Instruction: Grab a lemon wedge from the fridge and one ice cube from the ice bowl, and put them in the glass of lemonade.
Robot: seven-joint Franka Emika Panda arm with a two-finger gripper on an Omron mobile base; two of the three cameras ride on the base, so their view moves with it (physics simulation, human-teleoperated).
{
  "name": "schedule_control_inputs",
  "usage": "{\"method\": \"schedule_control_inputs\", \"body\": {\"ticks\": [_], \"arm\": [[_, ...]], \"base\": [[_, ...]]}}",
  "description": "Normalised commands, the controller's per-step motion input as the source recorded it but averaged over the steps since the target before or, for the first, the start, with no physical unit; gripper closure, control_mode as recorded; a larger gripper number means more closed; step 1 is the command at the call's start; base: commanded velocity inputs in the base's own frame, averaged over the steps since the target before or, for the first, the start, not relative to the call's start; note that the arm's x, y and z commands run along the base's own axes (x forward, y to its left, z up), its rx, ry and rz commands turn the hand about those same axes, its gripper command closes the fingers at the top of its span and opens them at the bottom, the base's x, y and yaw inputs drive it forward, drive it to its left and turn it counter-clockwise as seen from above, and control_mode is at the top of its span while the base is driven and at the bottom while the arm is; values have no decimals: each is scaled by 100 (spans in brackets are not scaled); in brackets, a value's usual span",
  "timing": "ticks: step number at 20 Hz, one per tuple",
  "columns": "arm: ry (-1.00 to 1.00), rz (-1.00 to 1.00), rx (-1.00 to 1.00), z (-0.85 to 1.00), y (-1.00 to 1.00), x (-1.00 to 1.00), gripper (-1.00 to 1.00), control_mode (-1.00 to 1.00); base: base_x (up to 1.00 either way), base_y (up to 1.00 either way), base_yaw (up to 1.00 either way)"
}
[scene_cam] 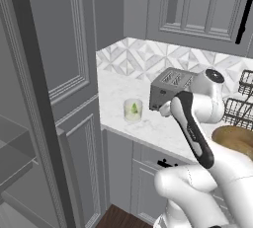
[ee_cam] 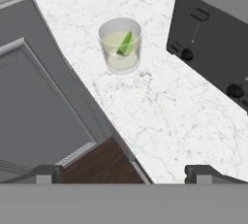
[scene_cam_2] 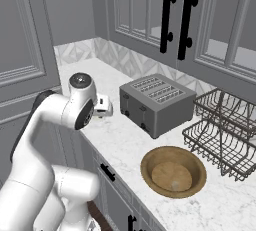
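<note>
The gripper (ee_cam: pixel 123 172) hangs above the counter's front edge with its two dark finger tips spread as wide as they go and nothing between them. Beyond it on the white marble-veined counter (ee_cam: pixel 160 116) stands the glass of lemonade (ee_cam: pixel 120 45), a short, clear, round tumbler with pale yellowish liquid. The lemon wedge (ee_cam: pixel 126 44) sits inside it, a small yellow-green sliver tilted on its long axis, its pointed end up toward the glass rim and leaning away from the cabinet side. In the left base view the glass (scene_cam: pixel 133 109) stands near the counter's corner, close to the tall panelled grey cabinet (scene_cam: pixel 74 74). Just beside it is a boxy, matte grey toaster (scene_cam_2: pixel 156 104) with slotted top and dark knobs on its end face; no lettering can be read on it. Farther along lie a round wooden bowl (scene_cam_2: pixel 173 171) and a dark wire dish rack (scene_cam_2: pixel 225 132).
</note>
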Motion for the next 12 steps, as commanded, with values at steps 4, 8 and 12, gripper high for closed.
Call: {"method": "schedule_control_inputs", "body": {"ticks": [4, 8, 12], "arm": [[0, 0, 0, 11, 8, -3, -100, -100], [0, 2, 0, 15, 22, -51, -100, -100], [-1, 0, 0, 19, 0, -43, -100, -100]], "base": [[0, 0, 0], [0, 0, 0], [0, 0, 0]]}}
